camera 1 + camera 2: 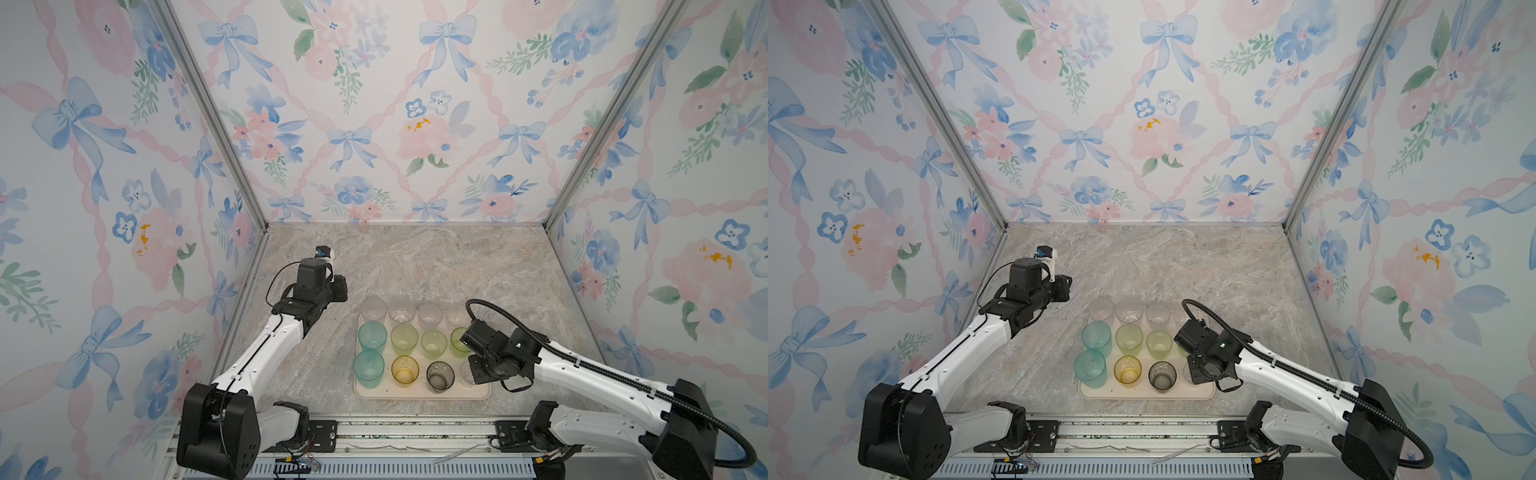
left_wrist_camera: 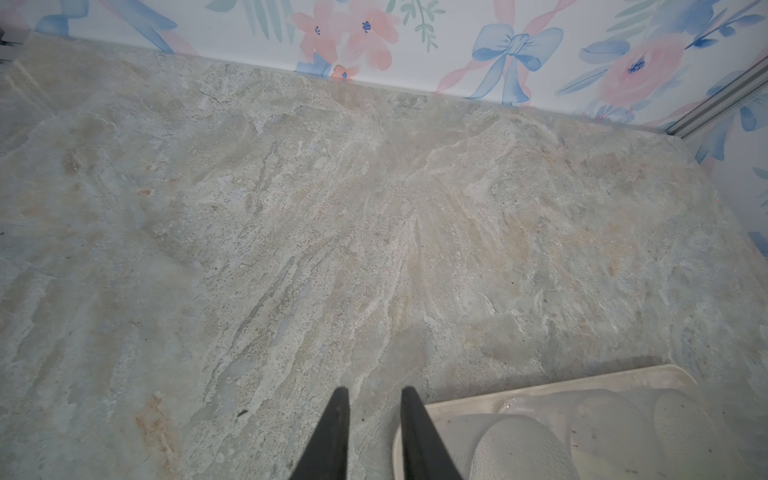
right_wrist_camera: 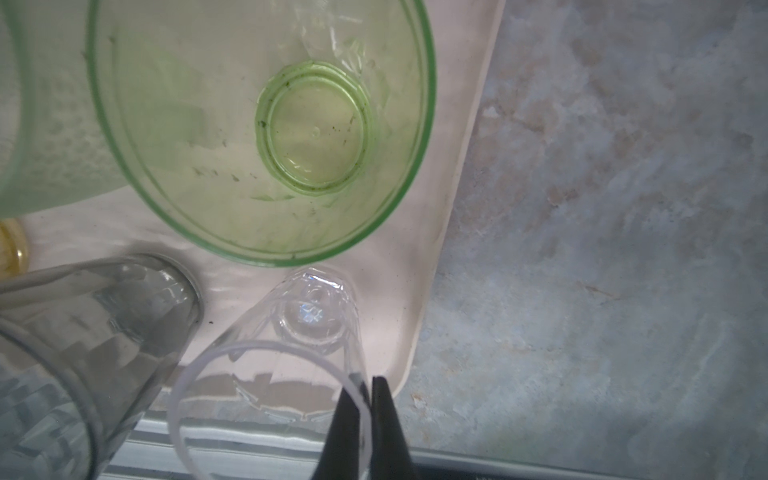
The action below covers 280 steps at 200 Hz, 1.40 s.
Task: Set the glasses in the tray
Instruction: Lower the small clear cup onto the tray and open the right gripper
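Note:
The cream tray (image 1: pixel 415 392) lies on the marble top near the front, and several glasses stand on it in rows. Clear ones (image 1: pixel 401 309) fill the back row. Two teal (image 1: pixel 372 336), green (image 1: pixel 404 338), an amber (image 1: pixel 405 370) and a smoky grey (image 1: pixel 440 376) glass stand nearer. My right gripper (image 3: pixel 363 384) is shut on the rim of a clear glass (image 3: pixel 291 332), one finger inside and one outside, over the tray's front right corner (image 3: pixel 415 332). Whether its base rests on the tray I cannot tell. My left gripper (image 2: pixel 375 392) is open and empty above the bare top, beside the tray's back left corner (image 2: pixel 457 405).
Floral walls close in the marble top (image 1: pixel 415 266) on three sides, with metal posts in the back corners. A metal rail (image 1: pixel 395 432) runs along the front edge, between the two arm bases. A green glass (image 3: pixel 266 124) stands right behind the held one.

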Available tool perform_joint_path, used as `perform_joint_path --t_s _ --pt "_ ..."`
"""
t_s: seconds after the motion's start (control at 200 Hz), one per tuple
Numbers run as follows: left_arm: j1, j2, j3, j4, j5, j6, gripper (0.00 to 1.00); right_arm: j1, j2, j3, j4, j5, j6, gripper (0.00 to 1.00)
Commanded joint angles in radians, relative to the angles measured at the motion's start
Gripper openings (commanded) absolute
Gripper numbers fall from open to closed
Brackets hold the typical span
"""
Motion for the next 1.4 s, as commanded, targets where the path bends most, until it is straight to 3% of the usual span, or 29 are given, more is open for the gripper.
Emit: perform_joint_path --t_s 0.0,0.265,0.43,0.705,0.975,1.396 --pt "0.007 0.005 0.001 -0.001 0.016 0.012 0.25 0.013 0.008 -0.013 0.007 -0.005 0.000 0.02" --pt "0.011 0.005 -0.002 -0.001 0.019 0.012 0.25 0.013 0.011 -0.011 0.005 -0.002 0.003 0.15" --pt "0.012 0.003 -0.008 -0.001 0.015 0.012 0.25 0.013 0.010 0.006 -0.013 0.014 0.001 0.34" --pt "0.017 -0.002 -0.026 0.009 -0.002 0.013 0.25 0.006 -0.018 0.102 -0.054 0.084 -0.012 0.54" --pt "0.027 -0.026 -0.037 0.030 -0.024 0.023 0.25 -0.104 -0.061 0.235 -0.031 0.177 -0.125 0.58" --pt "0.038 -0.131 -0.127 0.100 -0.110 0.029 0.26 -0.393 -0.159 0.300 0.119 0.190 -0.319 0.65"
